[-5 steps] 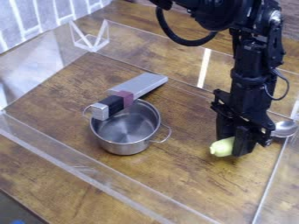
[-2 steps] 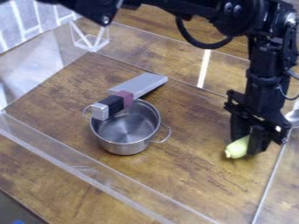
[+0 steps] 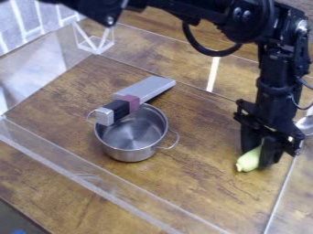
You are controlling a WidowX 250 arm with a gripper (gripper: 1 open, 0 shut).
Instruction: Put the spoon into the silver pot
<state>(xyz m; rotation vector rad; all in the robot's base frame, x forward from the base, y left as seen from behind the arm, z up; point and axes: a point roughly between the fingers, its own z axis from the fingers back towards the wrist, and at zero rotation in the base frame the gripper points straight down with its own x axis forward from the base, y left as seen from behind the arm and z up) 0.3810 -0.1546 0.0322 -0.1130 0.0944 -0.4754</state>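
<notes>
The spoon lies low over the wooden table at the right, its yellow-green handle end poking out towards the front. Its metal bowl shows at the right edge, beside the gripper. My gripper points straight down and is shut on the handle, with the black fingers on either side of it. The silver pot stands empty left of centre, well apart from the gripper, with one small loop handle facing the spoon.
A flat grey slab with a purplish band leans on the pot's far rim. Clear plastic walls border the wooden table. A clear angled stand is at the back left.
The gripper and the spoon handle have shifted a little to the right, away from the pot, and slightly lower. The pot and slab have stayed put.
</notes>
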